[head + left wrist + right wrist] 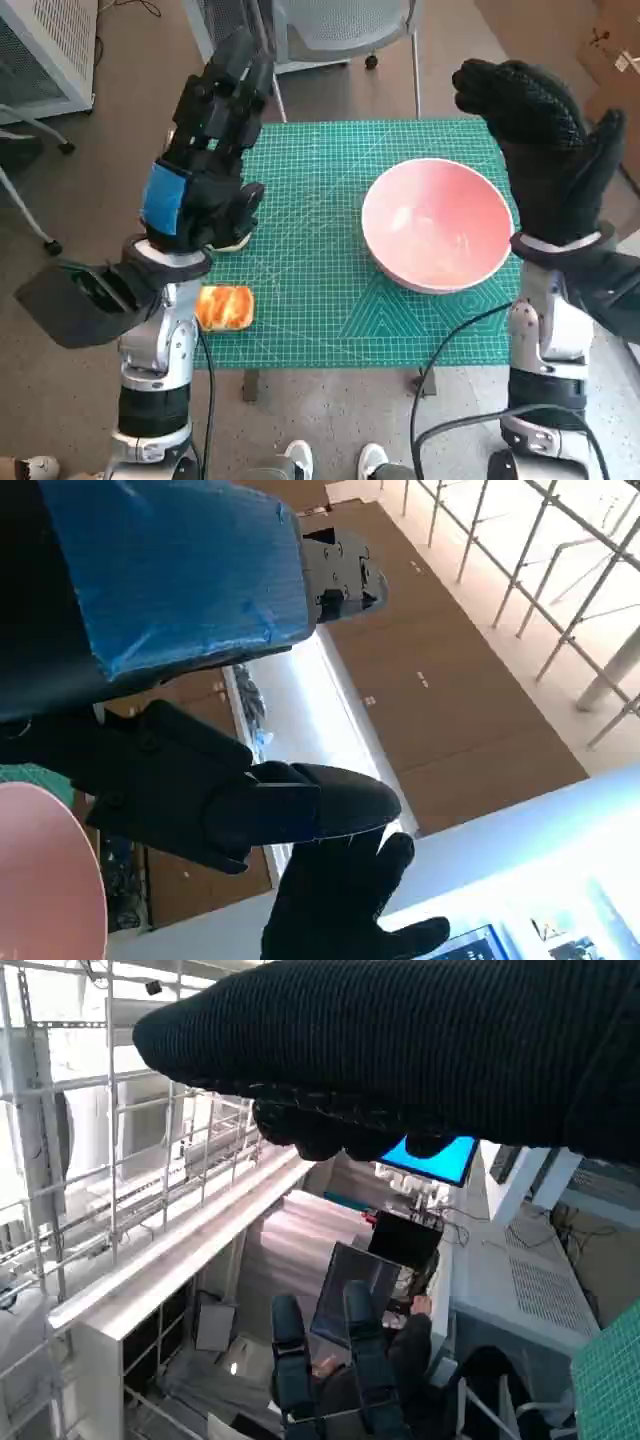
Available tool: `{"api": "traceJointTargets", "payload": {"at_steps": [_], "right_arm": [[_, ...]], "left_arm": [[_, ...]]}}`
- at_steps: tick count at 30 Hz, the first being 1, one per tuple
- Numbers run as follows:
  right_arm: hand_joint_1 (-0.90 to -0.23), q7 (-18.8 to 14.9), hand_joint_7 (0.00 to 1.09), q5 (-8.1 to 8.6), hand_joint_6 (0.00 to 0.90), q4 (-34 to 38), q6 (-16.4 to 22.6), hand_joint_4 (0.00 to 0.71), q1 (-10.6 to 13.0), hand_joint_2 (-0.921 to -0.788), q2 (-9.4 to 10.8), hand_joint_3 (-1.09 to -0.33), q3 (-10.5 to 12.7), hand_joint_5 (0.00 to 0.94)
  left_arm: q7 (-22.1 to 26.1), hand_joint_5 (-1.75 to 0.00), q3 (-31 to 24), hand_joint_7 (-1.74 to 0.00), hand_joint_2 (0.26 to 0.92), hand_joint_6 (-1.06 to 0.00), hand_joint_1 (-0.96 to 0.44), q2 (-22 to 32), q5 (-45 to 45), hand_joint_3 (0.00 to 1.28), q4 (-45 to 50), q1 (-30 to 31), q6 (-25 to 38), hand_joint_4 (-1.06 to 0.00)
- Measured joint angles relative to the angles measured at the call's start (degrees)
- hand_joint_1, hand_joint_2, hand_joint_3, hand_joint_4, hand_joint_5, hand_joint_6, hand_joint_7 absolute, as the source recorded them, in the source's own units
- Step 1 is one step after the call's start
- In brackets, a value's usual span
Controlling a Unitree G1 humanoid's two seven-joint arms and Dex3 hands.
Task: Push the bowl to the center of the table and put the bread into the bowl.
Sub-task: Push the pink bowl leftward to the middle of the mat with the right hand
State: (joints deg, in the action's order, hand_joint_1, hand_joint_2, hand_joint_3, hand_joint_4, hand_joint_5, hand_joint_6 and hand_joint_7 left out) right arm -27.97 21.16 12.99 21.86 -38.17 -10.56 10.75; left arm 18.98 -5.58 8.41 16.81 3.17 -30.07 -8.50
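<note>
You see the pink bowl [437, 224] sitting upright on the green cutting mat [320, 250] that covers the worktop, off toward three o'clock from the mat's middle and close to the right edge. Its rim also shows as a pink curve in the left wrist view [45, 880]. The bread [225, 307], a golden-orange piece, lies flat on the mat at about eight o'clock from the bowl, near the mat's front left corner and well apart from the bowl.

Your left robot hand [205, 170] hangs raised above the mat's left side, at roughly twelve o'clock from the bread, fingers stretched forward and apart, holding nothing. Something pale shows just under its heel, but you cannot make out what it is.

Your right robot hand [545, 150] is lifted above the bowl's right rim, at about two o'clock from the bowl, fingers spread and empty, not touching the bowl.

Beyond the worktop at twelve o'clock stands a grey chair [340, 30]. A person's white shoes [335, 462] show on the floor at six o'clock.
</note>
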Motion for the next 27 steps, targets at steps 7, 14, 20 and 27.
{"api": "traceJointTargets", "payload": {"at_steps": [7, 14, 20, 27], "right_arm": [[-0.688, 0.0, 0.00, 0.00, 0.395, 0.4, 0.4, 0.255, 0.0, -0.921, 0.0, -0.714, 0.0, 0.001], [-0.687, -0.2, 0.00, 0.01, 0.395, 1.0, 0.9, 0.255, 0.0, -0.921, 0.0, -0.715, 0.0, 0.000], [-0.689, -0.2, 0.00, 0.00, 0.393, 2.1, 1.6, 0.254, -0.1, -0.921, 0.0, -0.716, -0.2, 0.000], [-0.689, -0.3, 0.00, 0.02, 0.391, 2.9, 1.8, 0.254, -0.3, -0.921, 0.0, -0.717, -0.5, 0.000]], "left_arm": [[0.2, 0.00, 0.0, -0.27, 0.921, 0.00, -0.61, 0.0, 0.0, 0.43, 0.0, 0.0, 0.0, 0.00], [0.2, 0.00, 0.0, -0.27, 0.921, 0.00, -0.61, 0.0, 0.0, 0.43, 0.0, 0.1, 0.0, 0.00], [0.2, 0.00, 0.0, -0.27, 0.921, 0.00, -0.61, 0.0, 0.0, 0.43, 0.0, 0.1, 0.0, 0.00], [0.2, 0.00, -0.1, -0.27, 0.921, 0.00, -0.61, 0.0, 0.0, 0.43, 0.0, 0.2, 0.0, 0.00]]}}
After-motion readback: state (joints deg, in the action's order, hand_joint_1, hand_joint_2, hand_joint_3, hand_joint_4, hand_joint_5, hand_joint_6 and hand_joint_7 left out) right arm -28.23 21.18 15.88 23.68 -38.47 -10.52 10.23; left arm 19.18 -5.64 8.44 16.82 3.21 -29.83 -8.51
